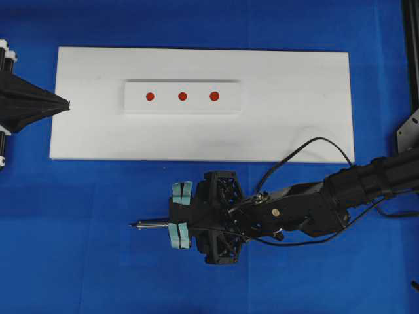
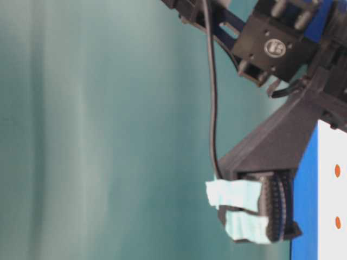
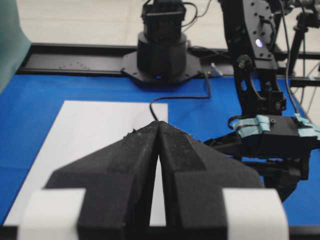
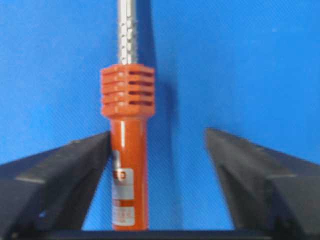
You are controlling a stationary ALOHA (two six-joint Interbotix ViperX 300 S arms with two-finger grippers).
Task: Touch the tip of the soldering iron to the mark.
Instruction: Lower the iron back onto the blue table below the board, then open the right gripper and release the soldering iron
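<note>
The soldering iron (image 4: 128, 160) lies on the blue cloth, its red-orange handle between my right gripper's open jaws. The handle rests against the left finger (image 4: 75, 160), with a wide gap to the other finger. Its silver shaft (image 1: 152, 224) sticks out to the left of my right gripper (image 1: 174, 214) and ends in the tip (image 1: 133, 226), below the white board. The mark (image 1: 182, 96) is the middle red dot on the white strip (image 1: 166, 106). My left gripper (image 1: 65, 104) is shut and empty at the board's left edge, far from the dots.
The white board (image 1: 196, 140) carries the strip with the two outer red dots (image 1: 150, 97) (image 1: 214, 96). The right arm's black cable (image 1: 314, 140) loops over the board's lower right corner. The right arm's base (image 3: 162, 50) stands beyond the board.
</note>
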